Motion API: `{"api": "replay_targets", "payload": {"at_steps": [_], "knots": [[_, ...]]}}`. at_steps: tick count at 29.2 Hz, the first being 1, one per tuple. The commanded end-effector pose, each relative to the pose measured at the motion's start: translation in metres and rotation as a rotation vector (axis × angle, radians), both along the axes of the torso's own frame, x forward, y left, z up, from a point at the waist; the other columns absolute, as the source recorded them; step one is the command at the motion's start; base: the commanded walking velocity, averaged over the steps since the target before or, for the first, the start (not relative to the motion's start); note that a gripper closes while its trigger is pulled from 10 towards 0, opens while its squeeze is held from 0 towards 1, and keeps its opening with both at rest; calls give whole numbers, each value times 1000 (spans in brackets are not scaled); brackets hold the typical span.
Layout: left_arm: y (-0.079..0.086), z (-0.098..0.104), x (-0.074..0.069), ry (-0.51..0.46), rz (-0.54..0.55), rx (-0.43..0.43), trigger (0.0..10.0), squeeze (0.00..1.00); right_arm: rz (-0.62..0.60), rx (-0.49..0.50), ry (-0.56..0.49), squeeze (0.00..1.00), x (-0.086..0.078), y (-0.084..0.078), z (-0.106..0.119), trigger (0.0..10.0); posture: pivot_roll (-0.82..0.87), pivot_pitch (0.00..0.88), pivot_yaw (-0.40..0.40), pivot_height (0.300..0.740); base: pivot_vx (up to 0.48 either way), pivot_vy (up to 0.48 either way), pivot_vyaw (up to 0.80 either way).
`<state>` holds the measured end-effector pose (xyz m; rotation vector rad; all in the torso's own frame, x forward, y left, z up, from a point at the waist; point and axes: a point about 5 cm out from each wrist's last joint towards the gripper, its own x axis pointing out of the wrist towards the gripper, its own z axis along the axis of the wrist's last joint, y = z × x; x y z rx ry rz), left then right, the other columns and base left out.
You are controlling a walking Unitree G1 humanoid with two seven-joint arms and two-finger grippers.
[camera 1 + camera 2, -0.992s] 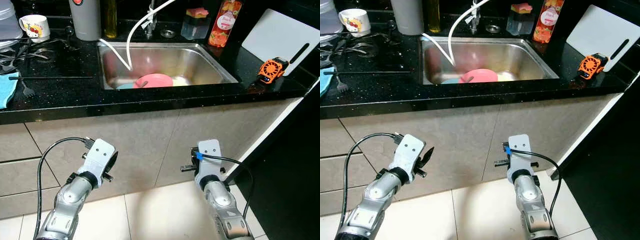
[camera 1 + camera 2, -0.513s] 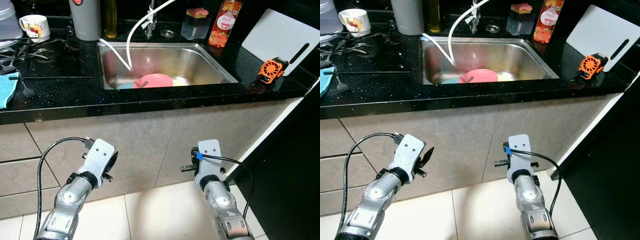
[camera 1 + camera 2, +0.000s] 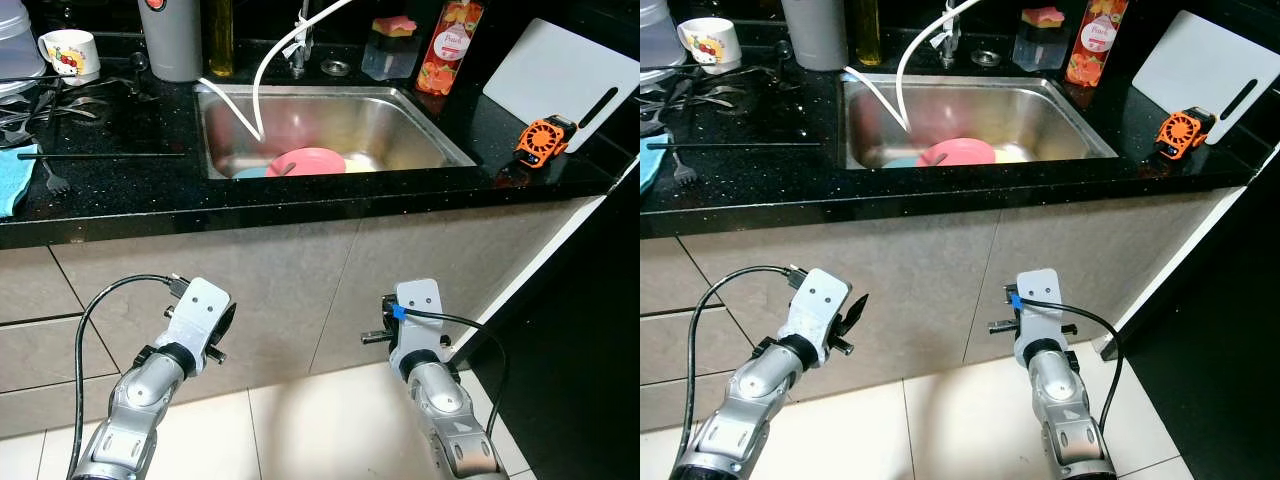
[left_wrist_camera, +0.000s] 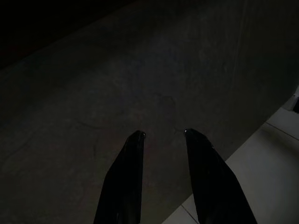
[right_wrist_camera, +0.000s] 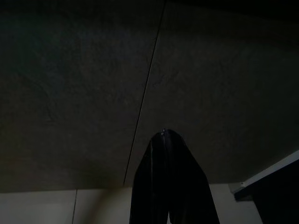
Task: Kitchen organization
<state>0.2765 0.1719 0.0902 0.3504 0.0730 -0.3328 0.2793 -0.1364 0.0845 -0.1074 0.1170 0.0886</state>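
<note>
Here the pink plate (image 3: 306, 161) lies in the steel sink (image 3: 420, 125), a white hose (image 3: 258, 90) dipping in beside it. The sink is set into the black worktop (image 3: 120, 190). Behind it stand a red bottle (image 3: 450, 45) and a sponge holder (image 3: 391, 47); to its right lie an orange fan (image 3: 545, 138) and a white cutting board (image 3: 565, 70). To its left rest a fork (image 3: 50, 175), a blue cloth (image 3: 12, 175) and a mug (image 3: 68, 52). Both arms hang low before the grey cabinet fronts. The left pincer (image 4: 162, 135) has its fingers parted and empty; the right pincer (image 5: 164, 135) has its fingers pressed together on nothing.
</note>
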Motion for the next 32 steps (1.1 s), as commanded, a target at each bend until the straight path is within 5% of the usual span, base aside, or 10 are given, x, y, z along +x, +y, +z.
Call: {"api": "replay_targets", "payload": {"at_steps": [1,18,23,32], "knots": [[-6,-4,-1,6,-15,-2,10000,0,-11,-5,21,0,-1,-5,-5,10000,169,42,-92,740,0,0,0],[-1,-1,-2,10,-15,6,10000,0,-38,10,10,0,0,-6,-2,10000,159,55,-67,740,0,0,0],[1,14,0,-71,0,79,10000,0,-55,17,-40,0,5,-6,12,10000,167,57,-64,740,0,0,0],[-24,42,2,-170,-87,34,10000,0,-63,42,-112,0,3,-9,36,10000,162,57,-69,740,0,0,0]]}}
